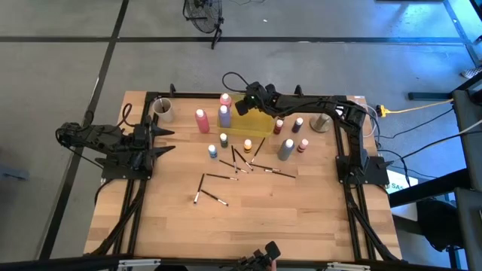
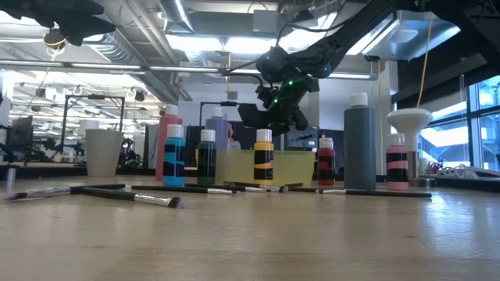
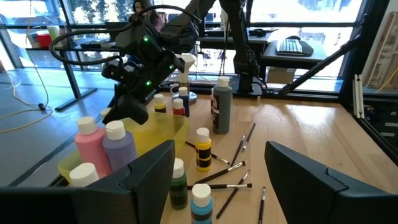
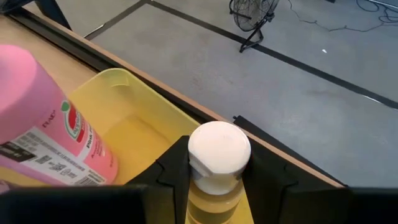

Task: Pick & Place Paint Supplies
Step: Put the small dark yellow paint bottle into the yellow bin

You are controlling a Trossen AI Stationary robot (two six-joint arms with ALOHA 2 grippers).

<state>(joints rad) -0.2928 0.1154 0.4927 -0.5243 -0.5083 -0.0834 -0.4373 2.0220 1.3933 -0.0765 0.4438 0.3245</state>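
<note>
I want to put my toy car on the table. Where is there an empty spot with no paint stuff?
The near half of the table, this side of the brushes, is bare wood. So is the stretch between the left gripper and the pink bottle. It is crowded around the yellow tray, where the right gripper holds a white-capped bottle.

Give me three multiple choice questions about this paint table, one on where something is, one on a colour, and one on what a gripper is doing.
1. Where is the right gripper?
A. Over the yellow tray
B. Above the loose brushes
C. Beside the left arm

2. What colour is the tall squeeze bottle with the white cap, right of the tray in the low view?
A. Green
B. Grey
C. Orange

3. What is the right gripper doing?
A. Standing open and empty
B. Gripping a brush
C. Holding a small white-capped yellow bottle

Answers: 1 A, the high view shows it above the tray's far end. 2 B, its body is dark grey. 3 C, the right wrist view shows its fingers either side of the bottle.
</note>
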